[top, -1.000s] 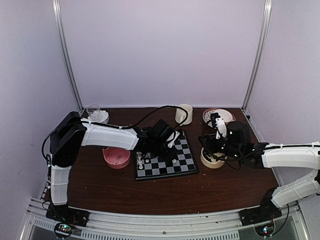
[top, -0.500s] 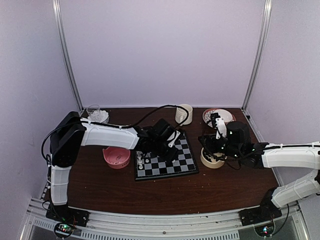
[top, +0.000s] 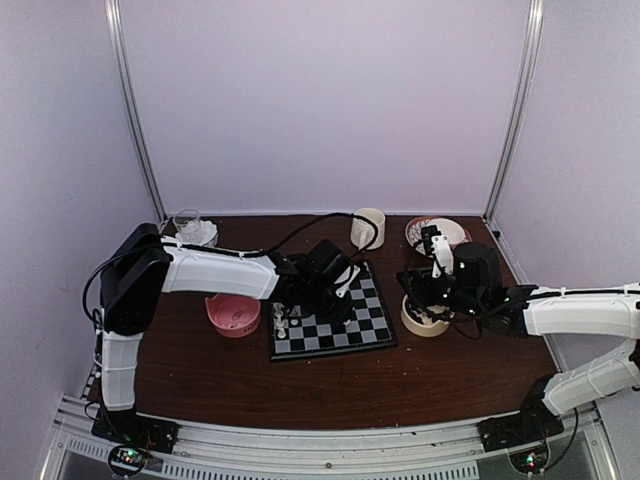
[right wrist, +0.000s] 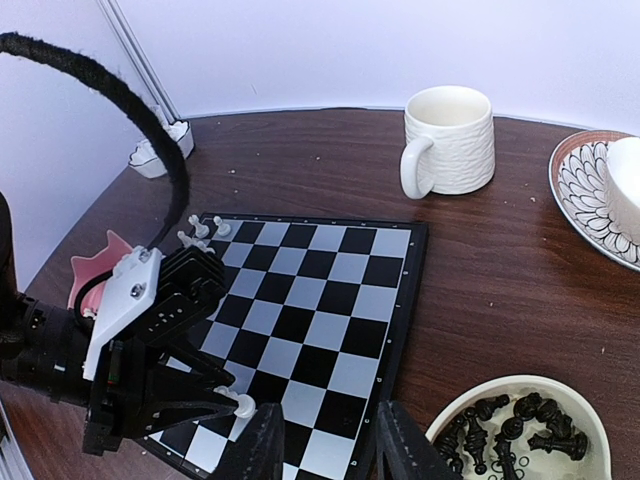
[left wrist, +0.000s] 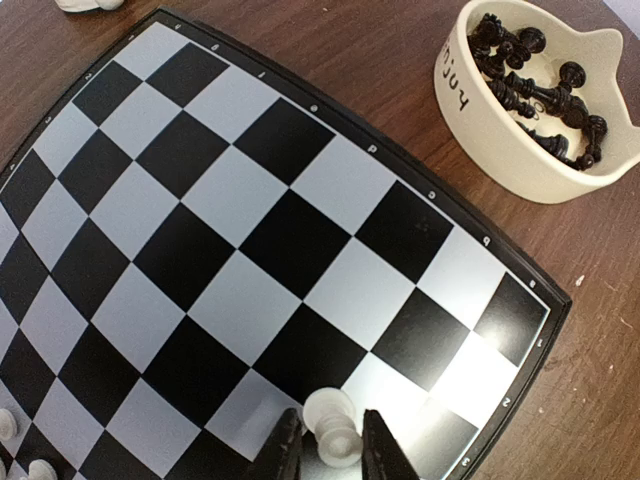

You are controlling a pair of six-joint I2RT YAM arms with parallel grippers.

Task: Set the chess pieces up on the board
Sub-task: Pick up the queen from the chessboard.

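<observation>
The board (top: 335, 322) of black and pale checks lies mid-table. My left gripper (left wrist: 331, 430) hangs low over its edge squares, shut on a small white chess piece (left wrist: 338, 432) that juts sideways from the fingertips (right wrist: 236, 405). A few white pieces (top: 280, 322) stand at the board's left corner (right wrist: 200, 228). My right gripper (right wrist: 328, 410) is open with nothing between its fingers, held above the board's right edge next to a cream bowl (right wrist: 500, 388) of black pieces (left wrist: 535, 70).
A pink bowl (top: 233, 315) sits left of the board. Behind the board are a cream mug (right wrist: 450, 140), a patterned plate (right wrist: 590, 190) and a white scalloped dish. The left arm's black cable (right wrist: 130, 95) arcs over the table.
The left gripper has shifted very slightly over the board with the white piece between its fingers. The right arm has not moved.
</observation>
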